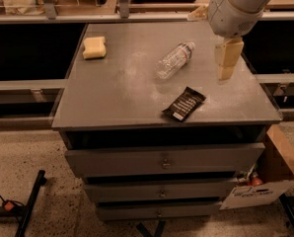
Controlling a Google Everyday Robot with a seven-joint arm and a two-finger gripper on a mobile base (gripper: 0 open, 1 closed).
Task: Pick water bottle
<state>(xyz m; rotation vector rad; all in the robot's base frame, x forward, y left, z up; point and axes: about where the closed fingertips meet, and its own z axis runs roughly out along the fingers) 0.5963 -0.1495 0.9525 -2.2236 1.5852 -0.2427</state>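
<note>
The water bottle (173, 60) is a small clear ribbed plastic bottle lying on its side near the middle of the grey cabinet top (117, 90), its neck pointing up and to the right. My gripper (226, 59) hangs from the white arm above the right part of the top, to the right of the bottle and apart from it. It holds nothing that I can see.
A black snack wrapper (184, 103) lies near the front edge, below the bottle. A yellow sponge (94, 47) sits at the back left corner. The cabinet has drawers (163, 161) below. A cardboard box (277, 167) stands on the floor at the right.
</note>
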